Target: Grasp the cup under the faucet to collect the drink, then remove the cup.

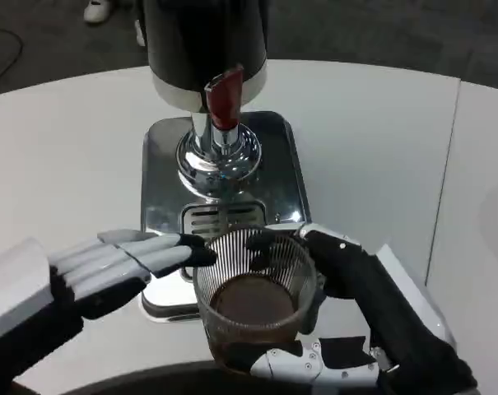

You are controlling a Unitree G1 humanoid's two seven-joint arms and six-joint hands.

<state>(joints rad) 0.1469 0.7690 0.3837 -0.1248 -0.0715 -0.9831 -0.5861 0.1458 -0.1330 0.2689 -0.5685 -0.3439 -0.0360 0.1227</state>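
While the head view looks down, the ribbed clear glass cup (255,296) is held upright in the air, mouth up, brown drink in its lower part, above the near end of the shiny steel drip tray (291,169) close to the white surface's (67,140) near edge. Wrapped around its right side and base, the right hand (360,317) holds it with black-and-white fingers. Flat, fingers straight and together, the left hand (121,263) holds nothing, fingertips at the cup's left rim. Behind stands the black dispenser (203,45), with red lever (224,99) and chrome faucet (217,156).
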